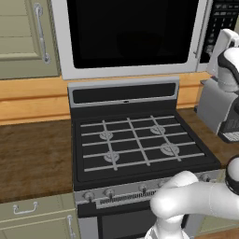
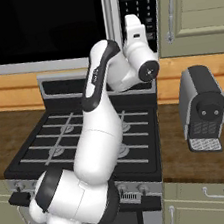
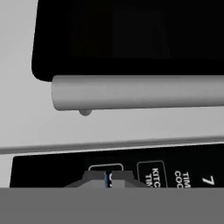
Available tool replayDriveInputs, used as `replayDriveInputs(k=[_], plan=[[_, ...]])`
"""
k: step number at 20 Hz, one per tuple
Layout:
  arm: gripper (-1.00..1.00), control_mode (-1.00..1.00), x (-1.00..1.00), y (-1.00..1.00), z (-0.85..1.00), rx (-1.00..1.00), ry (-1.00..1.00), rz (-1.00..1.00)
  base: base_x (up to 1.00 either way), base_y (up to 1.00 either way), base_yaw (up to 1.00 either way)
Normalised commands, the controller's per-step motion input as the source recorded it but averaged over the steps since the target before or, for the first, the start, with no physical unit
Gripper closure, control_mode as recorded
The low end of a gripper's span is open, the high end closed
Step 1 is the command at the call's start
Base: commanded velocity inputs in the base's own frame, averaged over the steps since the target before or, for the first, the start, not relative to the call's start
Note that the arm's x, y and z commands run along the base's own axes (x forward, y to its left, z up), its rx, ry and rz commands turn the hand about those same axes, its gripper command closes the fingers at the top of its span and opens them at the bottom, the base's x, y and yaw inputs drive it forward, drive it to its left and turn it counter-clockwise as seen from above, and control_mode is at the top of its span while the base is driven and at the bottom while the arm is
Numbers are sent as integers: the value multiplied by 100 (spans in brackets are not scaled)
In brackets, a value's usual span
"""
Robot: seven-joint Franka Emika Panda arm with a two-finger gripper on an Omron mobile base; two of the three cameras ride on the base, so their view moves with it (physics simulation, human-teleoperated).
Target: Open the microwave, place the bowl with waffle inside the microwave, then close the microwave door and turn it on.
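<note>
Hand (image 3: 107, 178) pinched shut, nothing held, tips right up against dark keypad panel (image 3: 131, 168) on microwave (image 1: 63, 56) right side. Microwave door (image 1: 133, 32) is closed, grey bar handle (image 3: 135, 92) just beside keypad in hand view. Stove (image 1: 135, 144) sits below microwave, coffee machine (image 2: 203, 109) on desk (image 2: 201, 157) to the right.

The hand (image 3: 107, 178) sits pressed against the microwave (image 1: 65, 56) keypad (image 2: 138, 2); the handle bar (image 3: 140, 92) juts alongside, and a coffee machine (image 2: 203, 108) crowds the right-hand bench (image 2: 201, 157).
</note>
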Motion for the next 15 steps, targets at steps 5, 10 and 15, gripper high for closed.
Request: replayDriveInputs(k=[5,10,15], plan=[[100,-100,35,-10,-6,0,0,0,0,0,0],[100,-100,-8,-6,-15,0,0,0,0,0,0],[100,-100,-97,0,-4,0,0,3,0,0,0]])
